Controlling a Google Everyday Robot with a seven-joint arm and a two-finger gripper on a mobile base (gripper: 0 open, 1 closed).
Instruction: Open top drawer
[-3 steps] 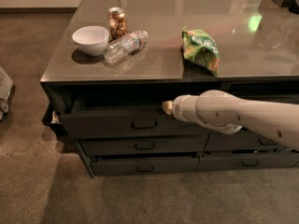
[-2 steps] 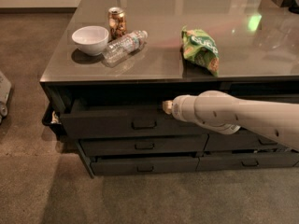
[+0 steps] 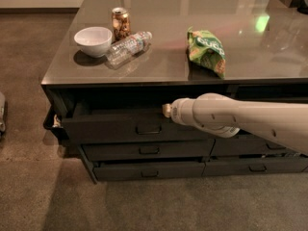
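The top drawer (image 3: 110,127) is a wide dark panel under the tabletop, with a small rectangular handle (image 3: 148,129) at its centre. It stands pulled out a little from the cabinet, with a dark gap above its front. My gripper (image 3: 167,110) is at the end of the white arm that comes in from the right. It sits at the upper edge of the drawer front, just above and to the right of the handle.
On the glossy tabletop (image 3: 240,57) are a white bowl (image 3: 93,40), a can (image 3: 120,23), a lying plastic bottle (image 3: 127,46) and a green snack bag (image 3: 207,51). Two lower drawers (image 3: 149,150) sit beneath. More drawers (image 3: 260,167) are to the right. Concrete floor lies in front.
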